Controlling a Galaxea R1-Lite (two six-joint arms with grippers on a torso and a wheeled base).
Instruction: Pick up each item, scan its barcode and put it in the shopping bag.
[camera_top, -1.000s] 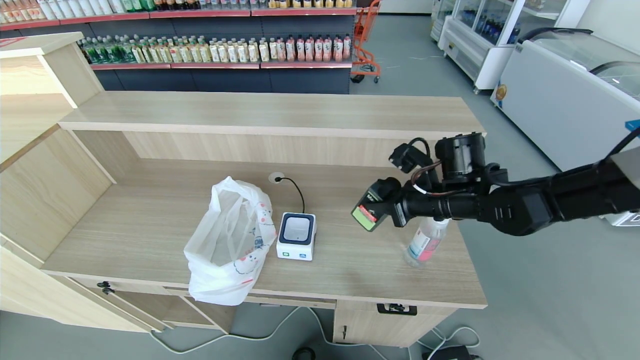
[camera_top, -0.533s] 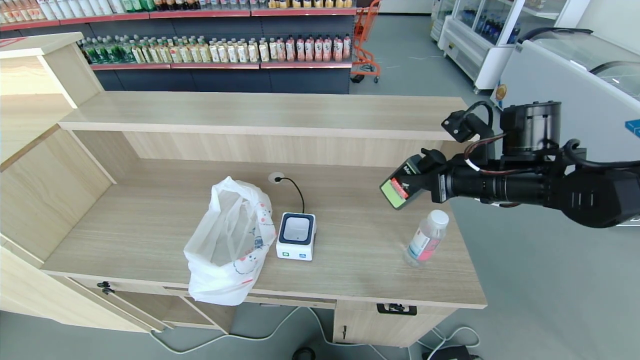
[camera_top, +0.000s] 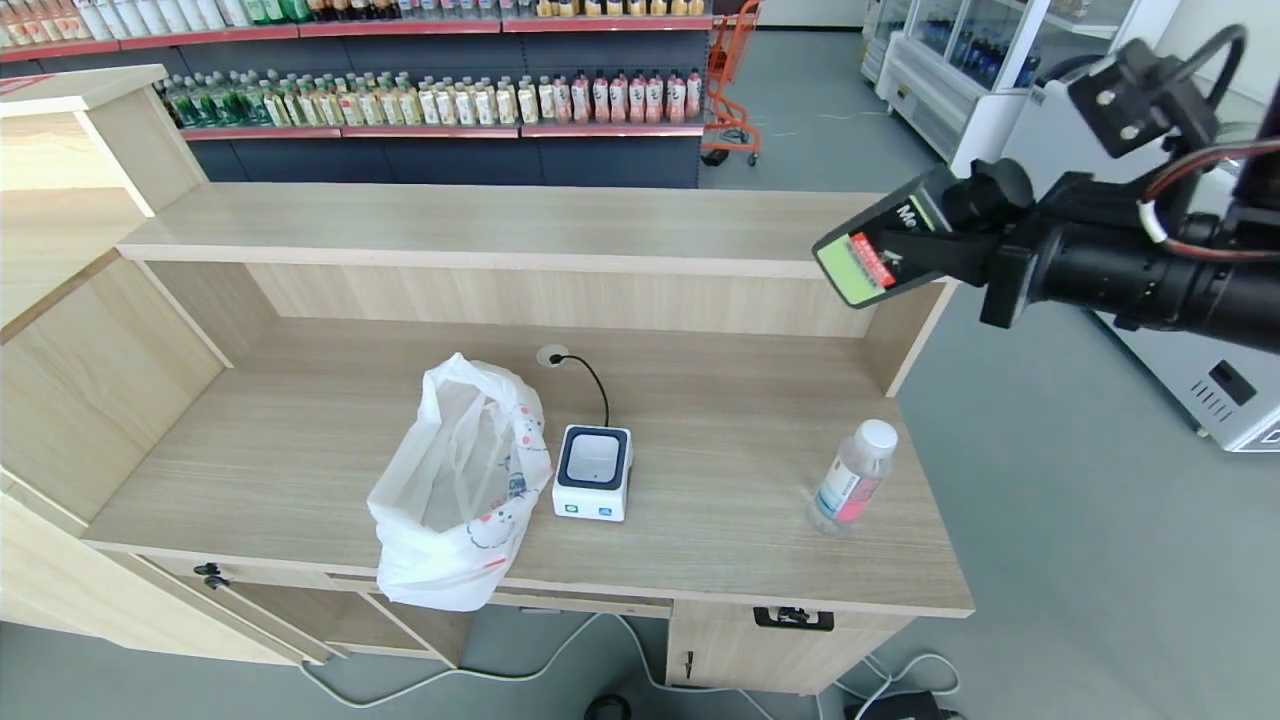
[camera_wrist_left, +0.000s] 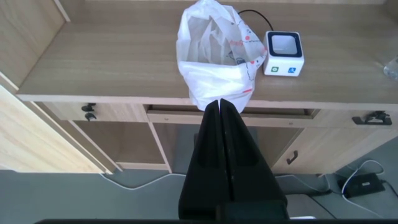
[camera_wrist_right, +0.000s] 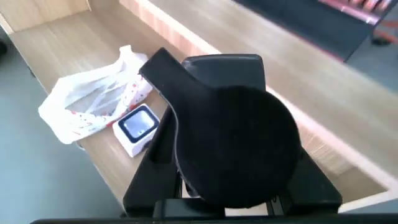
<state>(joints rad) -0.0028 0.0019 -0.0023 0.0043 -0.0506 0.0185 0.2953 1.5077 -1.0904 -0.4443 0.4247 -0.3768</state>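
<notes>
Right gripper (camera_top: 945, 240) pinches dark box (camera_top: 872, 262) by one end, high near counter's (camera_top: 300, 470) back right corner. Box looks light and stiff, grip seems fine. Bottle (camera_top: 848, 480) stands near right edge; probably light and slick, so grab mid-body. Bag (camera_top: 455, 490) at front edge, scanner (camera_top: 593, 470) just beside. Left gripper (camera_wrist_left: 221, 124) pressed together, empty.

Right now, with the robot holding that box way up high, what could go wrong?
The black box is held high in the right gripper near the right end of the counter; a slip might drop it to the floor. Coming down to the scanner, the gripper could knock over the upright bottle by that edge. The shopping bag sags over the front edge and could slide off when the box lands in it.
</notes>
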